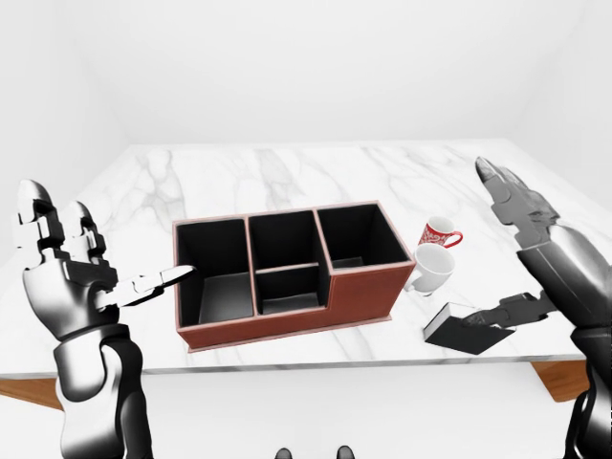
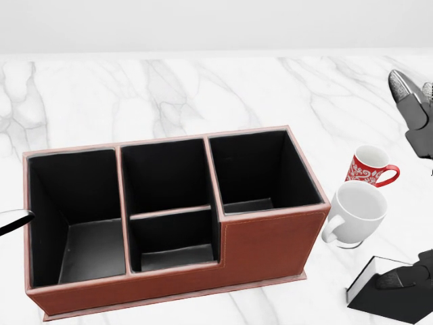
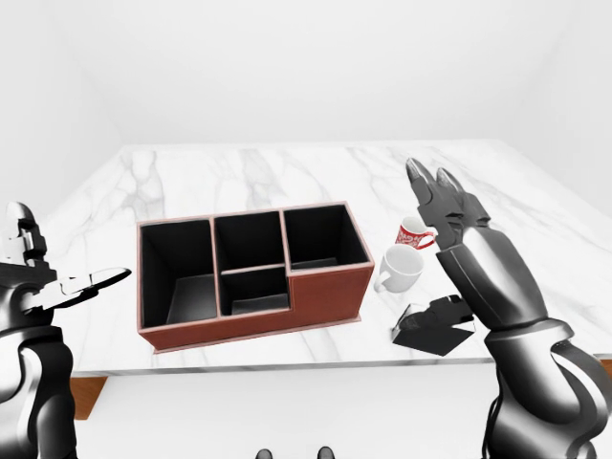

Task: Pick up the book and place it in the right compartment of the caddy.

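The black book (image 1: 469,330) lies flat on the marble table (image 1: 287,172), to the right of the caddy, near the table's bottom edge. The red-brown caddy (image 1: 287,323) has black compartments; its right compartment (image 2: 260,172) holds nothing. My right hand (image 1: 521,253) is open above the book, fingers raised, with the thumb (image 1: 512,309) above the book's top. My left hand (image 1: 96,273) is open at the caddy's left end, and one finger (image 1: 172,277) points toward the left compartment.
A white mug (image 1: 432,270) and a red patterned mug (image 1: 440,232) stand between the caddy's right end and the book. The table's near edge runs just below the book and the caddy.
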Robot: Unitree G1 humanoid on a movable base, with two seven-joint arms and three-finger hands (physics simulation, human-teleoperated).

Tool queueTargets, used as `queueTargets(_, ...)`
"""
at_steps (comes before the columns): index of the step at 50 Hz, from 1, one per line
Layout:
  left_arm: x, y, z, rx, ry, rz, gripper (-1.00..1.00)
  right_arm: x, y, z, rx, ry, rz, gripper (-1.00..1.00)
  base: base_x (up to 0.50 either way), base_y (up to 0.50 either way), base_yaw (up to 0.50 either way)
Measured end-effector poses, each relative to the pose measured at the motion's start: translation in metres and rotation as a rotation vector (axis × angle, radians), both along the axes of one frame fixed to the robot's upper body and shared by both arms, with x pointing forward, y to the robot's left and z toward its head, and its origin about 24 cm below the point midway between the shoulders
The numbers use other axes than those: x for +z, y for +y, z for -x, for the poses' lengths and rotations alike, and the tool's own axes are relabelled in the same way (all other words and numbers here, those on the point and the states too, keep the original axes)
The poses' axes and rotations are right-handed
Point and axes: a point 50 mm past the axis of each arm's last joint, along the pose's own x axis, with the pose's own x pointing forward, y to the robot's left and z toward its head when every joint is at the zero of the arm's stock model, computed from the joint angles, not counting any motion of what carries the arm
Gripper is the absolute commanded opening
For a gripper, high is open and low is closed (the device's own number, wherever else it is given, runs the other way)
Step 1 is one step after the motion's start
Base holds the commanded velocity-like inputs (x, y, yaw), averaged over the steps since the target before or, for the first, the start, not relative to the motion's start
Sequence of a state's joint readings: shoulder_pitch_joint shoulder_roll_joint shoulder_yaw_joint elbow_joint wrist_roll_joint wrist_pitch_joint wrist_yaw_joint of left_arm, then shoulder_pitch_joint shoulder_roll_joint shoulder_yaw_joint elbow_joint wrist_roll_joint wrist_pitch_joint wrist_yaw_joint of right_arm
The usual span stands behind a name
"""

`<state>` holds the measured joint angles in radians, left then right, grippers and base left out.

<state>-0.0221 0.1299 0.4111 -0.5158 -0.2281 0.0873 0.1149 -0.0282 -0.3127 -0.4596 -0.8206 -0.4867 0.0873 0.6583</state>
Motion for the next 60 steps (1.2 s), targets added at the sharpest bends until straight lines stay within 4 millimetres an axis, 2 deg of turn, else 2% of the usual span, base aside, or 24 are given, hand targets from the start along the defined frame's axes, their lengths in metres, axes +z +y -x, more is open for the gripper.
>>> queueTargets(14,0.001,-0.001,0.001,0.001,-0.006,-0.005,1.0,-0.031,-0.038,0.002,-0.328,0.198,0.097,1.0,0.0,0.0,0.0)
queueTargets(23,0.001,-0.001,0.001,0.002,-0.006,-0.007,1.0,-0.055,-0.055,0.003,-0.438,0.323,0.086,1.0,0.0,0.0,0.0)
queueTargets(38,-0.001,-0.001,0.0,0.003,0.006,-0.005,1.0,-0.096,-0.071,-0.002,-0.489,0.518,0.05,1.0,0.0,0.0,0.0)
queueTargets(52,-0.002,-0.001,-0.001,0.002,0.01,-0.005,1.0,-0.13,-0.081,-0.024,-0.454,0.693,0.045,1.0,0.0,0.0,0.0)
queueTargets(60,-0.002,-0.001,-0.001,0.002,0.011,-0.006,1.0,-0.143,-0.086,-0.03,-0.444,0.76,0.045,1.0,0.0,0.0,0.0)
